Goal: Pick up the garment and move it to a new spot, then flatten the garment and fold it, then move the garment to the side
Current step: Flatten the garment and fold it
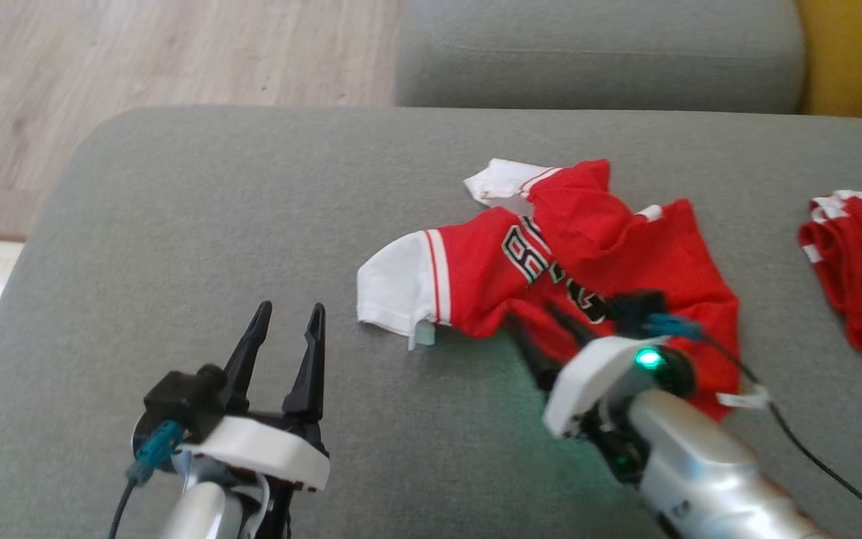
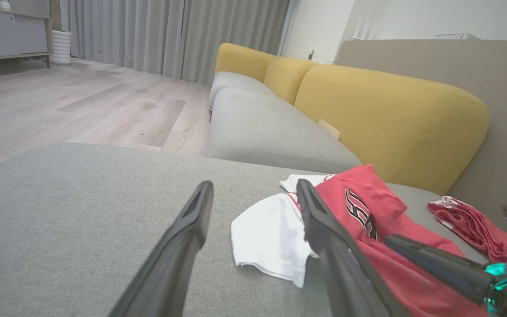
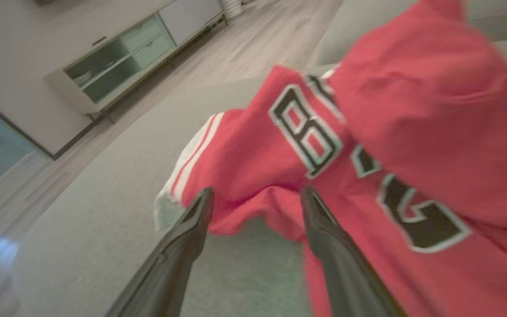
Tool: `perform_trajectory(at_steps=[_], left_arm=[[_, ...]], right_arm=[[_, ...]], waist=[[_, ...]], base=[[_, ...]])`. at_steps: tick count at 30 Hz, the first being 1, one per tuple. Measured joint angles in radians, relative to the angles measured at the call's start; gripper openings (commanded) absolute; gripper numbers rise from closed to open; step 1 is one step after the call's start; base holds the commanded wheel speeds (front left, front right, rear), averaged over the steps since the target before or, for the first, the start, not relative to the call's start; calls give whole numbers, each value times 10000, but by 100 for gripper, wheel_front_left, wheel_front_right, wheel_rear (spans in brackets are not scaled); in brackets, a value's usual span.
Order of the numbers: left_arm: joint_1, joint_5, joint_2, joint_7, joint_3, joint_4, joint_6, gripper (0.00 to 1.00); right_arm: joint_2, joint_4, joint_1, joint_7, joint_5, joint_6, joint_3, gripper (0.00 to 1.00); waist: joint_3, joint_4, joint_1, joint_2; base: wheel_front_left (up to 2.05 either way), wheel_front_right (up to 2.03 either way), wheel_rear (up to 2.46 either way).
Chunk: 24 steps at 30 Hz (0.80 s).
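The garment (image 1: 588, 247) is a red jersey with white sleeves and black lettering, lying crumpled on the grey sofa seat (image 1: 214, 224). My right gripper (image 1: 532, 314) is at its near hem, open. In the right wrist view the right gripper (image 3: 258, 190) has its jaws spread, and a fold of the garment (image 3: 412, 110) hangs just past the tips. My left gripper (image 1: 289, 308) stands open over bare cushion to the left of the white sleeve. The left wrist view shows the left gripper (image 2: 254, 185) with nothing between its fingers, and the garment (image 2: 368, 220) to its right.
A second red and white cloth (image 1: 861, 262) lies at the right edge of the seat. Yellow backrests (image 2: 390, 114) rise behind it. Another grey seat cushion (image 1: 595, 52) lies beyond, with wooden floor (image 1: 139, 52) to the left. A cable (image 1: 812, 449) trails from my right wrist.
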Motion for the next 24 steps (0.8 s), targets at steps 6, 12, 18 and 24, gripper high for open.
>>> perform_trajectory(at_steps=[6,12,18,24], left_arm=[[350,2,4,0,222,-102,15,100],[349,-2,2,0,336,-280,33,100],[349,-111,2,0,428,-268,33,100],[325,-121,2,0,451,67,38,100]], right_arm=[[-752,-29,858,-767,-859,0,-1708,100],[-901,-2263,2169,-828,-3419,0,-5072,100],[19,-3885,4300,-830,-5494,0,-6807,100],[362,-5231,5055,-474,-6255,0,-7327,100]], waist=[[-168,-471,0,0],[-222,-871,0,0],[-158,-1082,0,0],[19,-1235,0,0]], base=[[0,0,0],[0,0,0],[0,0,0],[0,0,0]])
